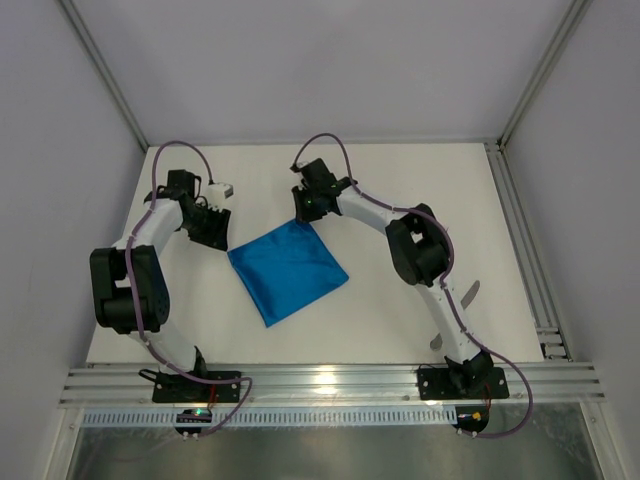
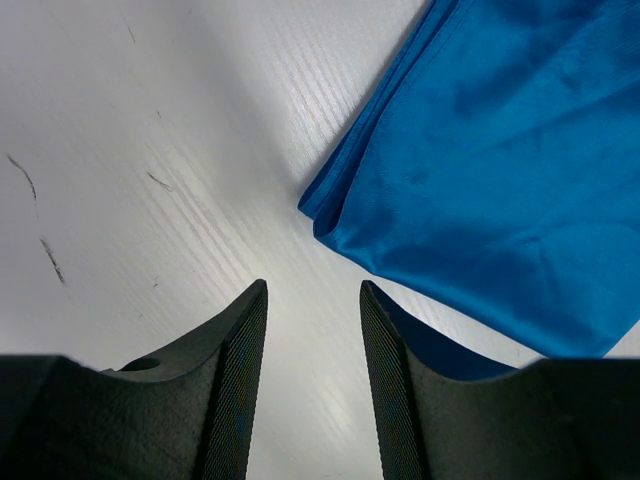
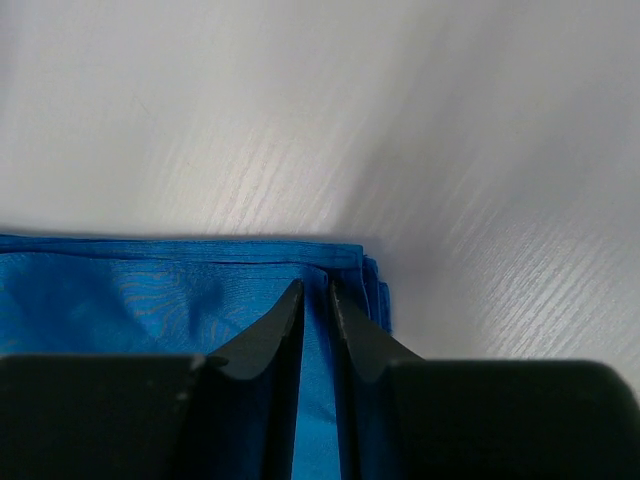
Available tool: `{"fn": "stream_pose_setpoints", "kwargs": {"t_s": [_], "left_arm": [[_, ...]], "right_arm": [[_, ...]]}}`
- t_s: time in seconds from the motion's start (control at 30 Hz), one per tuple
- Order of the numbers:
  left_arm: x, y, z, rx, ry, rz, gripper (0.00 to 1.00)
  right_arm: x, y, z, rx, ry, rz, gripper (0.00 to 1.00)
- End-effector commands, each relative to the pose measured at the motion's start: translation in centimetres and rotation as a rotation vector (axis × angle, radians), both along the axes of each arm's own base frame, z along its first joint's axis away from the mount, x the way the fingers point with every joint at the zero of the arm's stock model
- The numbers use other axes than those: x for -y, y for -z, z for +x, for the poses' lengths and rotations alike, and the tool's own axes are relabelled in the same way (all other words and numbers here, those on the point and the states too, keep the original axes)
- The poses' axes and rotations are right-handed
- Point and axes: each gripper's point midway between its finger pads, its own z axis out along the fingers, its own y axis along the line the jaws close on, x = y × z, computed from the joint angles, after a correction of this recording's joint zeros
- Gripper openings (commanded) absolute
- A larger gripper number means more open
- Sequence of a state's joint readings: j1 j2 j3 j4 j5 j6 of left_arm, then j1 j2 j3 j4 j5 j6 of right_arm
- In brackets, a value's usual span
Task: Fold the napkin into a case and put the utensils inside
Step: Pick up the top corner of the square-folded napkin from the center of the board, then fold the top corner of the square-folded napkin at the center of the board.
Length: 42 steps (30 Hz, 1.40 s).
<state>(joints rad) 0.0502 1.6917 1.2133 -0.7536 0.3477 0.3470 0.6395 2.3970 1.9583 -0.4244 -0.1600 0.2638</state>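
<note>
The napkin (image 1: 288, 270) lies flat near the middle of the white table (image 1: 400, 180), folded into a layered square and turned so that its corners point to 12, 3, 6 and 9 o'clock in the top view. It is not yet a narrow case.

The right gripper (image 1: 302, 213) sits at the napkin's 12 o'clock corner. In the right wrist view its fingers (image 3: 285, 325) stand almost together on the cloth (image 3: 120, 300) just inside the stacked edge, with a thin strip of blue between them. The right gripper (image 3: 314, 292) looks clamped on the upper layers there, and the edge puckers slightly at the tips.

The left gripper (image 1: 218, 236) is at about 10 o'clock from the napkin, near the 9 o'clock corner but apart from it. The left wrist view shows the left gripper (image 2: 312, 300) with its jaws well apart over bare table and nothing between them. The folded corner of the napkin (image 2: 500, 150) lies ahead at 1 o'clock, and one finger (image 2: 385, 380) overlaps the blue edge in the view – whether it touches the cloth I cannot tell.

At about 3 o'clock from the napkin, well apart from it, a slim silver utensil (image 1: 469, 294) shows from behind the right arm; most of it is hidden, so fork or not cannot be told
</note>
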Motion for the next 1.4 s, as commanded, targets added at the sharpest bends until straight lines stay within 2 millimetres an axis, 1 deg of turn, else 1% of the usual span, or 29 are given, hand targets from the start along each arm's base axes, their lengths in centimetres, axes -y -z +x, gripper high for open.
{"fn": "stream_pose_setpoints", "kwargs": {"t_s": [0.0,0.03,0.1,0.17,0.27,0.3,0.43,0.5,0.53,0.6,0.63,0.67,0.73,0.83,0.93,0.97,1.0,1.03,1.07,1.1,1.13,1.17,1.2,1.23,1.27,1.3,1.33,1.37], "left_arm": [[-0.1,0.2,0.0,-0.009,-0.004,-0.004,0.44],[-0.1,0.2,0.0,-0.009,-0.004,-0.004,0.44],[-0.1,0.1,0.1,-0.006,-0.003,-0.004,0.44],[0.0,0.1,0.1,-0.006,-0.003,-0.006,0.44],[-0.1,0.1,0.1,-0.009,-0.003,-0.004,0.44],[0.0,0.1,0.1,-0.008,0.001,-0.004,0.44],[0.0,0.1,0.0,-0.010,0.000,-0.008,0.44],[0.1,0.1,0.0,-0.014,0.003,-0.012,0.44],[0.1,0.0,0.0,-0.011,0.002,-0.012,0.44],[0.1,0.0,-0.1,-0.013,0.004,-0.010,0.44],[0.1,-0.1,0.0,-0.011,0.003,-0.012,0.44],[0.1,-0.2,0.0,-0.009,0.006,-0.011,0.44],[0.1,-0.2,0.1,-0.005,0.005,-0.012,0.44],[0.1,-0.4,0.1,-0.002,0.006,-0.014,0.44],[0.1,-0.4,0.1,-0.004,0.007,-0.014,0.44],[0.1,-0.5,0.0,-0.003,0.008,-0.016,0.44],[0.1,-0.6,0.0,-0.002,0.007,-0.019,0.44],[0.1,-0.7,0.1,0.000,0.008,-0.024,0.44],[0.0,-0.8,0.0,0.001,0.004,-0.026,0.44],[-0.1,-0.9,0.1,0.004,0.002,-0.029,0.44],[-0.2,-1.0,0.1,0.006,-0.001,-0.030,0.44],[-0.2,-1.0,0.1,0.004,-0.003,-0.034,0.44],[-0.4,-1.1,0.1,0.006,-0.008,-0.034,0.44],[-0.4,-1.2,0.0,0.006,-0.010,-0.036,0.44],[-0.5,-1.2,0.0,0.008,-0.011,-0.037,0.44],[-0.5,-1.1,-0.1,0.002,-0.011,-0.038,0.44],[-0.4,-1.0,-0.2,-0.006,-0.010,-0.040,0.44],[-0.4,-0.7,-0.4,-0.015,-0.006,-0.041,0.44]], "right_arm": [[-1.5,-1.4,0.4,0.025,-0.018,0.050,0.19],[-1.5,-1.5,0.4,0.024,-0.019,0.053,0.15],[-1.5,-1.8,0.3,0.026,-0.022,0.056,0.11],[-1.5,-2.8,0.4,0.041,-0.029,0.064,0.07],[-1.7,-3.9,0.1,0.054,-0.046,0.084,0.07],[-1.8,-4.7,0.0,0.062,-0.056,0.097,0.07],[-2.4,-7.0,-0.2,0.104,-0.075,0.126,0.07],[-2.5,-7.5,-0.4,0.114,-0.081,0.138,0.06],[-2.6,-8.1,-0.4,0.121,-0.082,0.148,0.06],[-2.6,-8.6,-0.5,0.128,-0.083,0.152,0.04],[-2.7,-9.3,-0.6,0.140,-0.084,0.158,0.04],[-2.6,-9.1,-0.8,0.138,-0.085,0.154,0.04],[-2.8,-9.8,-1.2,0.153,-0.096,0.159,0.04],[-3.0,-9.8,-1.9,0.157,-0.119,0.162,0.04],[-3.3,-10.1,-2.9,0.159,-0.145,0.163,0.04],[-3.2,-9.6,-3.5,0.150,-0.153,0.156,0.04],[-3.7,-10.2,-4.2,0.160,-0.174,0.165,0.04],[-3.8,-10.2,-4.7,0.160,-0.188,0.167,0.04],[-4.3,-9.3,-6.2,0.141,-0.219,0.162,0.04],[-4.7,-9.9,-7.0,0.159,-0.241,0.176,0.04],[-5.0,-9.9,-7.8,0.164,-0.261,0.178,0.04],[-4.8,-8.6,-9.1,0.144,-0.285,0.161,0.04],[-5.9,-9.6,-10.7,0.181,-0.337,0.178,0.04],[-6.3,-9.4,-11.8,0.184,-0.363,0.181,0.04],[-6.2,-8.2,-13.2,0.169,-0.391,0.167,0.04],[-6.6,-8.4,-14.0,0.186,-0.416,0.177,0.04],[-7.3,-8.8,-15.7,0.203,-0.464,0.185,0.04],[-7.2,-7.8,-16.9,0.188,-0.486,0.174,0.04]]}}
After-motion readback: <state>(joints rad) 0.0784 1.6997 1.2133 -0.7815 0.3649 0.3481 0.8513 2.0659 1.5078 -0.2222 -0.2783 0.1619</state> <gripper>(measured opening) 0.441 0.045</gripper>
